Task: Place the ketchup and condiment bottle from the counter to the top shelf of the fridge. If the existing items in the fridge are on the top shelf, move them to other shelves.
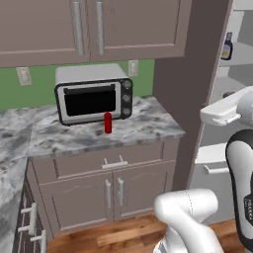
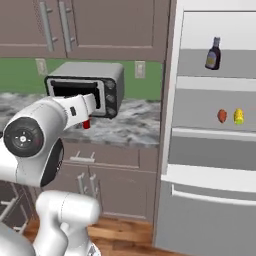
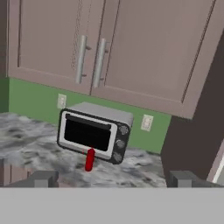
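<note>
From the left base view we see the ketchup (image 1: 107, 123), a slim glossy red bottle, standing upright on the marbled grey-and-white counter (image 1: 148, 129) just in front of the boxy silver toaster oven (image 1: 94, 99). We judge it is the half of the job left to do.

In the right base view the condiment bottle (image 2: 213, 53), squat and dark with a pale label, stands on the fridge's (image 2: 215, 130) top shelf (image 2: 215, 83); the existing items (image 2: 230, 116) sit one shelf lower. That part looks done.

In the hand view our gripper (image 3: 113, 178) is spread wide and holds nothing, facing the ketchup well ahead.
</note>
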